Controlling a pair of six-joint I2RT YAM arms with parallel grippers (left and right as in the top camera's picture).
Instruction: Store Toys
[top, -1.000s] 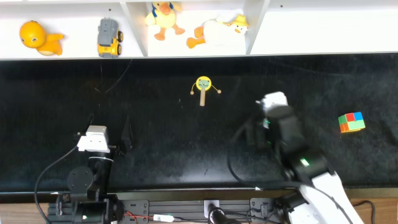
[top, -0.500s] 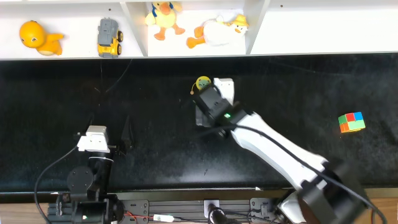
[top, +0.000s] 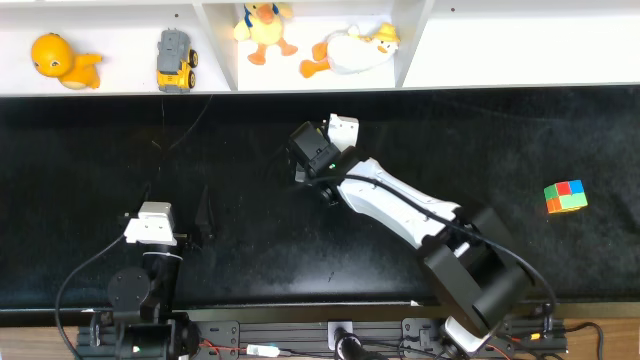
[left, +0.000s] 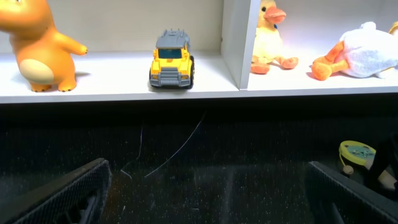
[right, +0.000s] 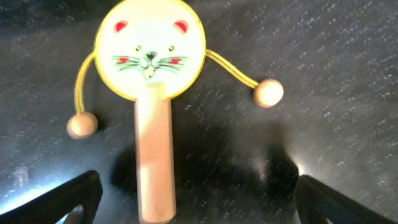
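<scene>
Right claw (right: 198, 186) is spread about as wide as it goes and isn't holding or touching anything. It's sitting low over the rattle drum (right: 149, 56), one finger (right: 62, 196) off to each side and well apart from the toy, with the wooden handle (right: 154, 168) pointing back toward the gap between them. The rattle lies flat on the black bench (top: 250, 250), cat face up, roughly mid-bench and near the front of the white shelf (top: 500, 55). Its two little beads (right: 82, 124) are flopped out on their cords, one each side. From the top camera the right arm reaches across the middle and its claw covers the toy. Left claw (left: 208, 193) is back near its own base, also spread wide with nothing in it, pointed at the shelf. Counting it up: two claws, both gaping, zero things gripped. That's six toys total. Two are on the bench: the one rattle and one multicoloured cube (top: 565, 196), which is way over on the right side, well apart from everything. Four are on the shelf. One orange figure (top: 62, 58) and one yellow toy truck (top: 176, 60) share the left compartment, the truck standing on its wheels. One yellow plush duck (top: 264, 28) and one white plush bird (top: 345, 52) are in the middle compartment, the white one lying on its side just beside the duck.
</scene>
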